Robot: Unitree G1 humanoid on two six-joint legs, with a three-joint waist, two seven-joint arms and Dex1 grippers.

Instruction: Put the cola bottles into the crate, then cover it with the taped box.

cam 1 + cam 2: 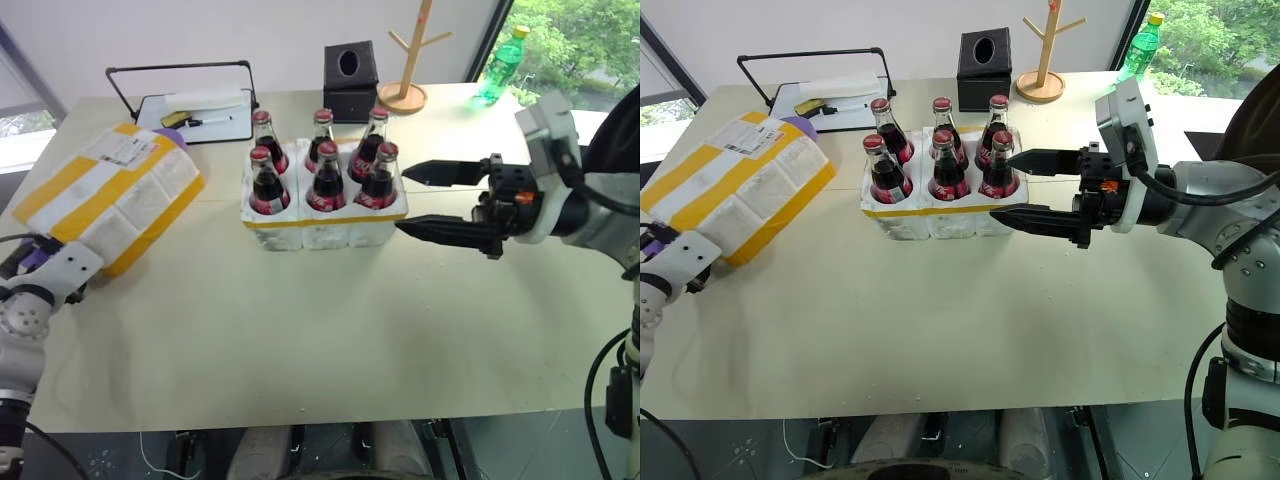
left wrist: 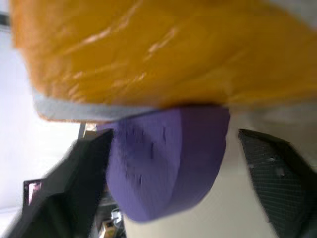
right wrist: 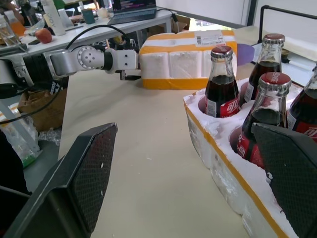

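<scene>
Six cola bottles (image 1: 322, 165) with red caps stand in the wells of the white crate (image 1: 300, 228), which has a yellow band around it, at mid table. My right gripper (image 1: 402, 200) hangs open just off the crate's right end, its fingers (image 3: 74, 183) level and pointing at the crate (image 3: 223, 148). The taped box (image 1: 110, 195), white with yellow stripes and a label, lies tilted at the table's left. My left gripper (image 2: 173, 198) is at the box's near corner, open, with a purple object (image 2: 168, 158) between its fingers under the box's yellow edge (image 2: 163, 54).
Along the far edge stand a black tissue box (image 1: 350, 68), a wooden peg stand (image 1: 410, 60) and a green plastic bottle (image 1: 503, 62). A white board with a black wire frame (image 1: 195, 110) lies far left of centre. Bare tabletop (image 1: 300, 330) stretches in front of the crate.
</scene>
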